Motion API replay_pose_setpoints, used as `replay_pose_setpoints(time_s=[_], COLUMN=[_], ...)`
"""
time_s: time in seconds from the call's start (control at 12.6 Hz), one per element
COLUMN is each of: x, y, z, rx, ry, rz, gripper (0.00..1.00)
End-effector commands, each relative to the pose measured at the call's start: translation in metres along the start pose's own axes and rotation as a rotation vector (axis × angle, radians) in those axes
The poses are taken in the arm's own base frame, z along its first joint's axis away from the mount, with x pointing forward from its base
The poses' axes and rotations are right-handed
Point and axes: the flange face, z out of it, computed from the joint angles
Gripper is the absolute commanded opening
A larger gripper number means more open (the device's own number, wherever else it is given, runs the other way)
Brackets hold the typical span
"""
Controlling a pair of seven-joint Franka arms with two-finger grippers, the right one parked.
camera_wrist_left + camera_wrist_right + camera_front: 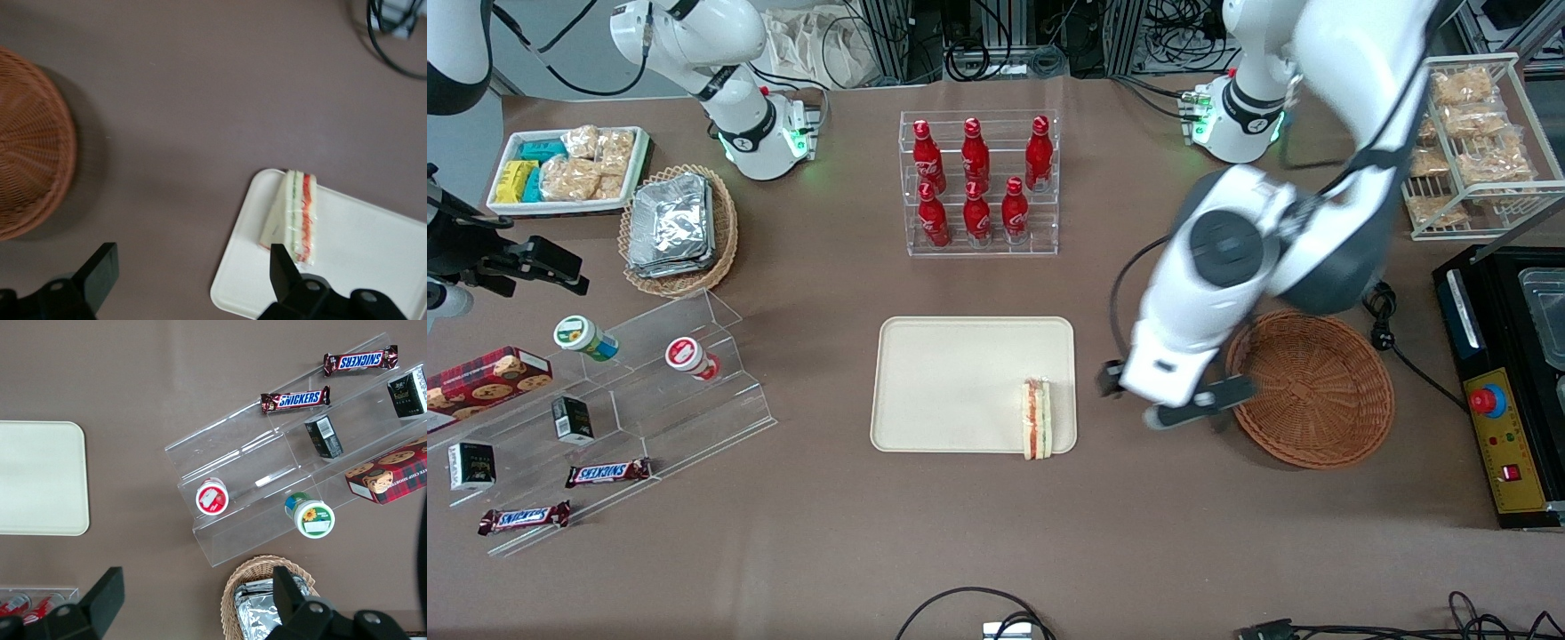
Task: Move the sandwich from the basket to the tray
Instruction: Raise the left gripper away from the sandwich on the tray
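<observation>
The sandwich (pixel 1037 418), a white bread wedge with a red and green filling edge, lies on the cream tray (pixel 951 373) at the corner nearest the front camera on the working arm's side. It also shows in the left wrist view (pixel 295 217) on the tray (pixel 360 260). The reddish-brown basket (pixel 1316 387) holds nothing and also shows in the left wrist view (pixel 30 143). My gripper (pixel 1183 404) hangs above bare table between the tray and the basket, open and holding nothing; in the left wrist view (pixel 193 273) its fingers stand wide apart.
An acrylic rack of red bottles (pixel 978 182) stands farther from the camera than the tray. A black machine (pixel 1507 382) and a wire rack of snack packets (pixel 1476 142) sit at the working arm's end. Acrylic shelves with snacks (pixel 605 418) and a foil-packet basket (pixel 680 227) lie toward the parked arm's end.
</observation>
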Motion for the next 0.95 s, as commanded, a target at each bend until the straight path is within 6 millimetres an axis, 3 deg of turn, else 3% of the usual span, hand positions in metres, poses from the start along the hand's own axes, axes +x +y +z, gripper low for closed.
replay_pose_setpoints(time_s=[0.0,0.4,0.56,0.71,0.87], x=[-0.031,0.006,0.016,0.028,0.045], y=[-0.076,-0.227,-0.264,-0.267,-0.253], z=[-0.029,-0.079,-0.088,-0.095,-0.097], rx=[0.004,0.012,0.015,0.016,0.024], ry=[0.010,-0.104,-0.137,-0.126,-0.130], rz=[-0.005,0.097,0.188,0.212,0.251], gripper=[1.00,1.00,1.00,1.00,1.00])
